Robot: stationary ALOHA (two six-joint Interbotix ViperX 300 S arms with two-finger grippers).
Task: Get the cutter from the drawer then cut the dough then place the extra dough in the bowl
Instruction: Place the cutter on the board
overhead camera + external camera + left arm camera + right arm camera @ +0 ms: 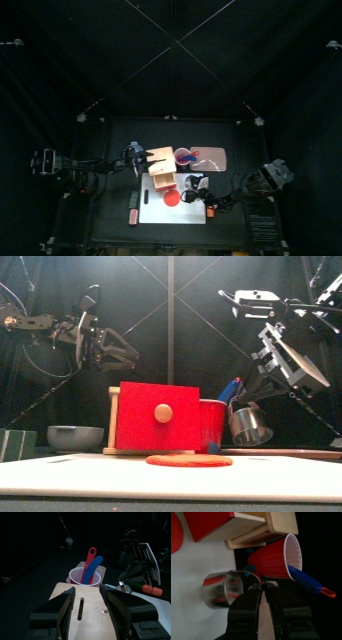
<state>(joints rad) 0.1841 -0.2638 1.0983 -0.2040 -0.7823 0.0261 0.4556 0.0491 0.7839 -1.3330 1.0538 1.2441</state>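
The round metal cutter (pixel 223 588) hangs by its wire handle from my right gripper (pixel 262 587), which is shut on the handle. In the front view the cutter (pixel 249 424) is in the air beside the red cup (pixel 214 426), right of the wooden box (pixel 115 416). The box's red drawer front (pixel 160 416) stands pulled out toward the front. A flat red dough disc (pixel 187 460) lies on the white cutting board (pixel 80 481) before the drawer. My left gripper (pixel 85 597) hovers open above the box's top (pixel 83 614).
The red cup (pixel 85 576) holds a blue and a red toy knife just right of the box. A blue-grey bowl (pixel 74 437) sits left of the box. A pink tray (pixel 214 157) lies at the back right of the board.
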